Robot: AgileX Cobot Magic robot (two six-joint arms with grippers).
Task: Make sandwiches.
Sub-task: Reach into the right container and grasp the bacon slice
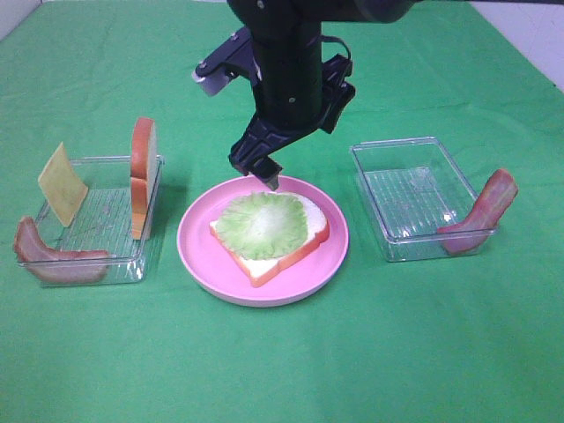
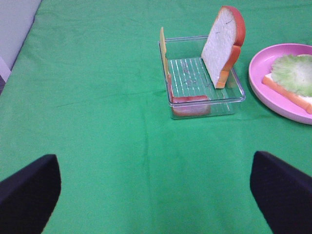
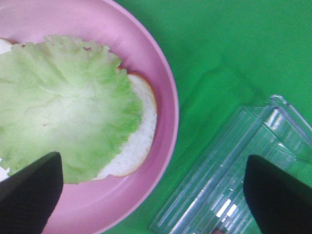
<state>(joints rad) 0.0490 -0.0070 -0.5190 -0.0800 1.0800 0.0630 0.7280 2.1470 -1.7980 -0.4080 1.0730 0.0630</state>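
Because lettuce (image 1: 262, 222) covers it, the bread slice (image 1: 273, 263) shows only edges.

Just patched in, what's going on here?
The right tool hovers open over the pink plate, holding nothing. On the plate a bread slice lies with the lettuce on top. Cheese, a second bread slice and a bacon strip wait in the left tray; another bacon strip leans on the right tray. The left tool is open and empty.

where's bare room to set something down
Widest: green cloth in front of the pink plate and trays. The right tray is mostly bare inside. Crowded: the left tray, and the plate's far rim under the right gripper.
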